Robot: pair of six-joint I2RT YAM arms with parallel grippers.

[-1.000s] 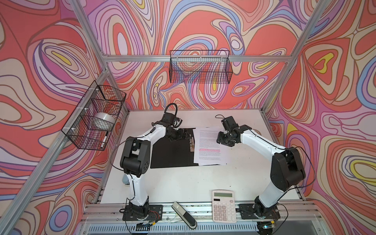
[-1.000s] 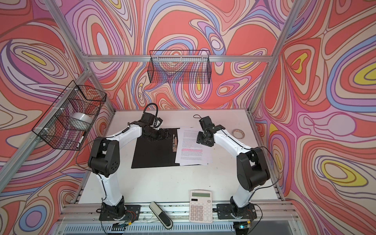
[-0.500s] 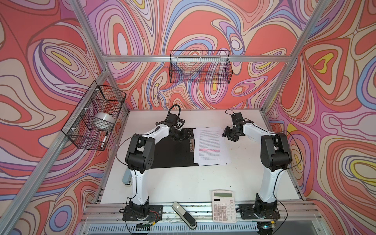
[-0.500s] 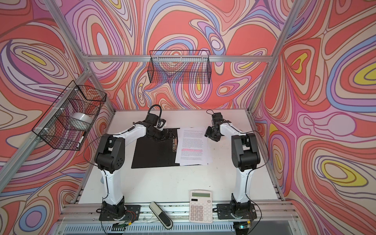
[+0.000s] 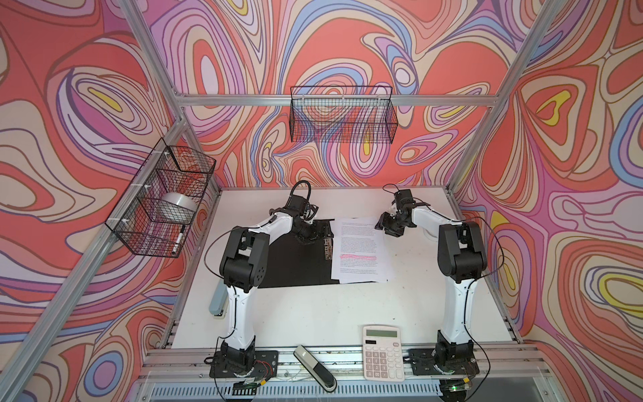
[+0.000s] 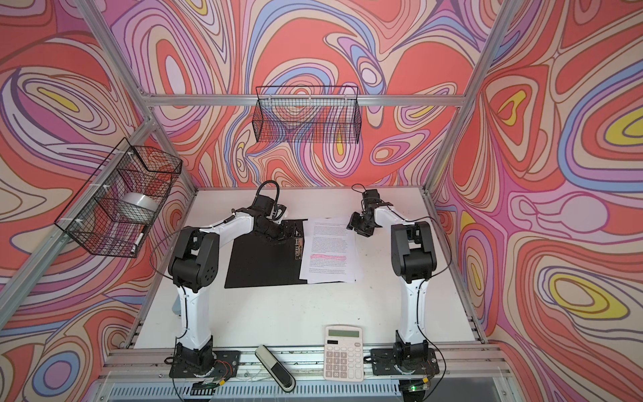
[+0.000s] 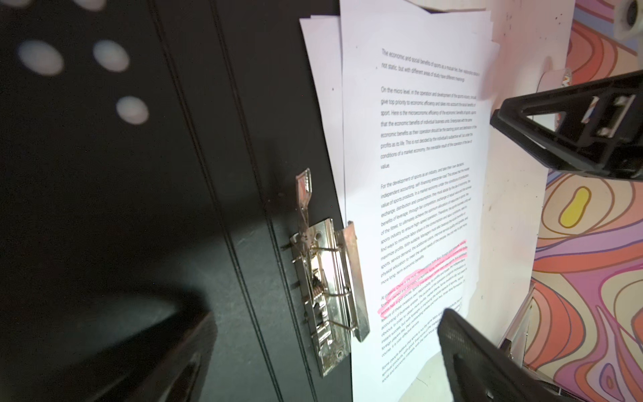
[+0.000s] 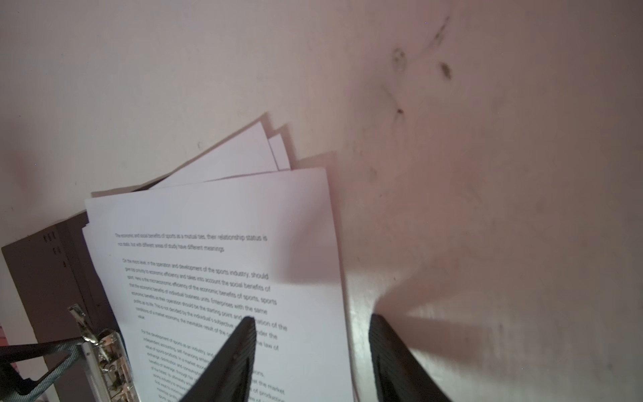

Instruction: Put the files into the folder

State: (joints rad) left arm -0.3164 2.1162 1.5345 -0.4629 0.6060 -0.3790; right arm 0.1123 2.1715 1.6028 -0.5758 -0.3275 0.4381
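Note:
The folder [image 5: 295, 261] [image 6: 261, 261] lies open and flat, black inside up, its metal spine clip [image 7: 327, 296] raised. The files [image 5: 360, 250] [image 6: 328, 250], white printed sheets with a pink highlighted line, lie fanned on the folder's right half, right of the clip. My left gripper [image 5: 313, 231] [image 7: 323, 348] hovers open over the spine's far end, empty. My right gripper [image 5: 389, 226] [image 8: 313, 330] is open and empty at the files' far right corner. One of its fingers [image 8: 229, 362] is over the files [image 8: 215, 215] and the other over bare table.
A white calculator [image 5: 382, 351] and a black and silver stapler [image 5: 315, 367] sit at the front edge. A pale blue object [image 5: 217, 302] lies by the left arm's base. Wire baskets hang on the back wall [image 5: 342, 115] and left wall [image 5: 161, 198].
The right arm has folded its elbow back over its base, and its gripper has shifted from the files' right side toward their far right corner. The left elbow has also drawn back.

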